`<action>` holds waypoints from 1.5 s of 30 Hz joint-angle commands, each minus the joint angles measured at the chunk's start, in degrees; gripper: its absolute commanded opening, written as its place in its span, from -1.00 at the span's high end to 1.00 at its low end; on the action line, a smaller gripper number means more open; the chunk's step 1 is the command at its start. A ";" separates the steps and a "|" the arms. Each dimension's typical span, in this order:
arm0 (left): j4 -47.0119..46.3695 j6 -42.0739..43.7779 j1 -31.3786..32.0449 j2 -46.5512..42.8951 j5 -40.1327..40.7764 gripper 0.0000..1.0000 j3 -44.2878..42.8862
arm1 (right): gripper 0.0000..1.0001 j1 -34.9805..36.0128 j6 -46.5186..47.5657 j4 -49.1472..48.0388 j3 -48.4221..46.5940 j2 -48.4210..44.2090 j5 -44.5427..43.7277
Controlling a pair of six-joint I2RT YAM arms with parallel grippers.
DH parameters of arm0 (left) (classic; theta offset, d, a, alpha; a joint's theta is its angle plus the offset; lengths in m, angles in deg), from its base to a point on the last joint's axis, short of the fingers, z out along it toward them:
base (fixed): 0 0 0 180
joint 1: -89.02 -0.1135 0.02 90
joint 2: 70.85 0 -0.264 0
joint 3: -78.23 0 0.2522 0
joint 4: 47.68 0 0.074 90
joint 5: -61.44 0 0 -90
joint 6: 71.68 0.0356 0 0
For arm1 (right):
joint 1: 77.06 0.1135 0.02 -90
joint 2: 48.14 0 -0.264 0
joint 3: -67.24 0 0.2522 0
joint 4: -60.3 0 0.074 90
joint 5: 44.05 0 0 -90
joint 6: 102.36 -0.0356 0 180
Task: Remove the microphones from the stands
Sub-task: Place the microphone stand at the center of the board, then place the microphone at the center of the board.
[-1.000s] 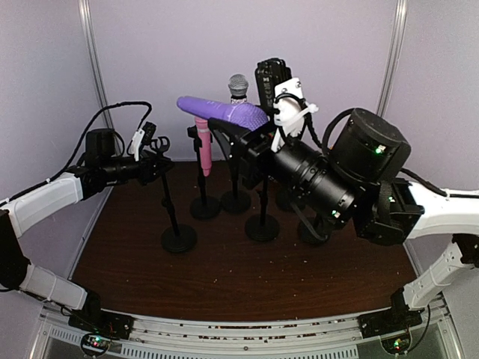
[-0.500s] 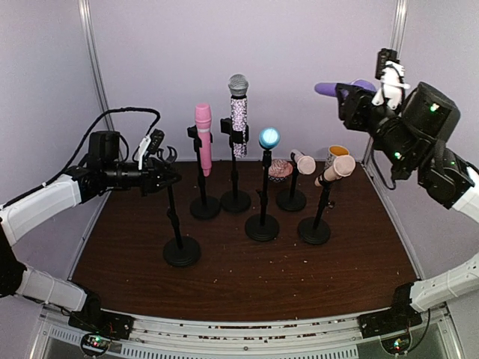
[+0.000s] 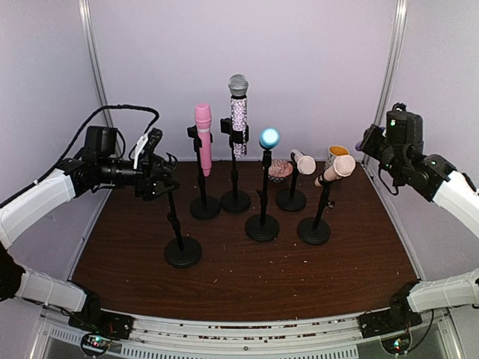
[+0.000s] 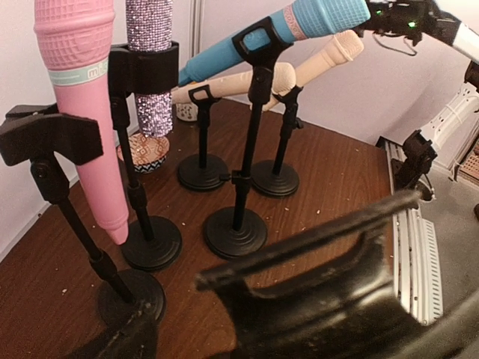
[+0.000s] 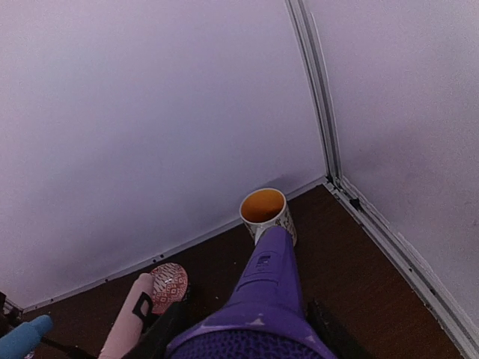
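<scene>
My right gripper (image 3: 373, 142) hangs at the far right, shut on the purple microphone (image 5: 275, 288). Only the microphone's tip (image 3: 362, 144) shows in the top view. In the right wrist view its handle points down toward a mug (image 5: 263, 209) that is orange inside. The empty black stand (image 3: 182, 252) is at the front left of the table. My left gripper (image 3: 160, 176) is open at the stand's top. I cannot tell whether it touches the stand. In the left wrist view its dark, blurred fingers (image 4: 337, 288) show at the bottom.
Five more microphones sit in stands: pink (image 3: 203, 138), silver glitter (image 3: 239, 112), blue (image 3: 269, 138) and two beige (image 3: 303, 161) (image 3: 338, 167). A patterned bowl (image 3: 280, 169) and the mug (image 3: 336, 152) stand at the back right. Walls close in on three sides.
My right arm swung from the middle of the table to the far right and lowered, carrying the purple microphone. My left gripper has opened at the empty stand's top.
</scene>
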 commanded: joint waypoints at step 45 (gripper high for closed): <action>29.36 12.67 -11.52 -4.04 -4.94 -0.96 -11.04 | 0.27 -27.58 -30.11 14.03 -6.14 46.94 37.84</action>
